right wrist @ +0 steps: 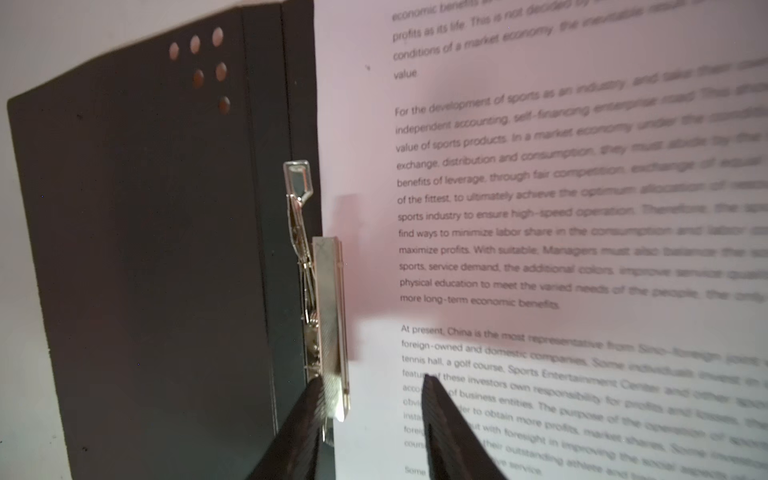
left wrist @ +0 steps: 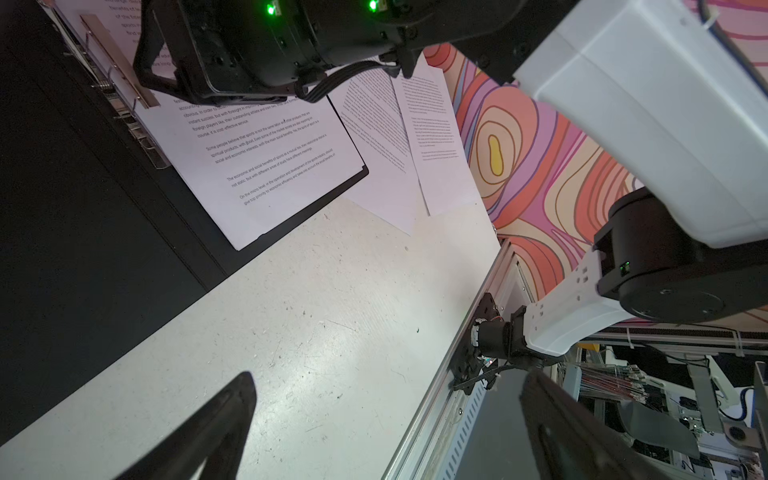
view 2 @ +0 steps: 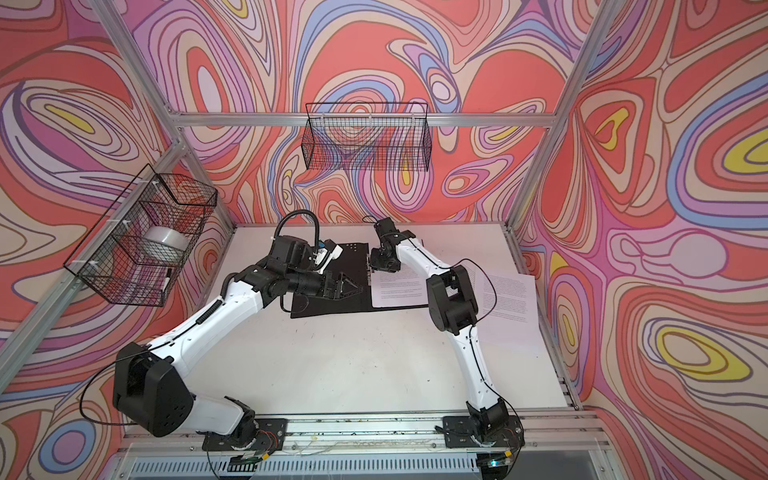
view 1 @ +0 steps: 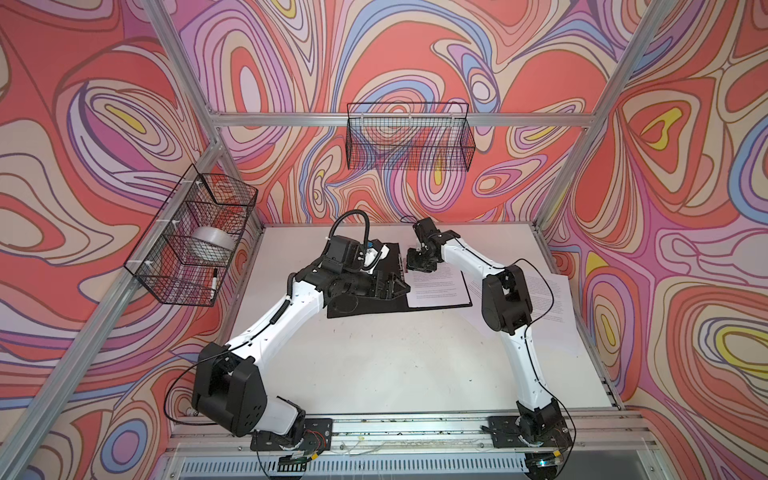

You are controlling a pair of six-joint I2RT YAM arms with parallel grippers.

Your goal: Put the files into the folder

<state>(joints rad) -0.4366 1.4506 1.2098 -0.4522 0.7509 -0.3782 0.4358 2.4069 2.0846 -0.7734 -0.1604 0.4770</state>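
Right gripper (right wrist: 372, 382) stood at folder (right wrist: 145, 249) clip (right wrist: 328, 316).
Jaws were narrow astride the clip, likely to clamp 1 file (right wrist: 540, 208); left gripper (left wrist: 386, 376) gaped wide, empty.

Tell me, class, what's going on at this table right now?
Two robot arms are filing papers. The folder lies open on the table, black insides up, with one sheet on its right half. The right gripper is at the spine's metal clip, its jaws apart around the clip's end. The left gripper hangs wide open over the folder's left flap, holding nothing. Two loose sheets lie on the table beside the folder.
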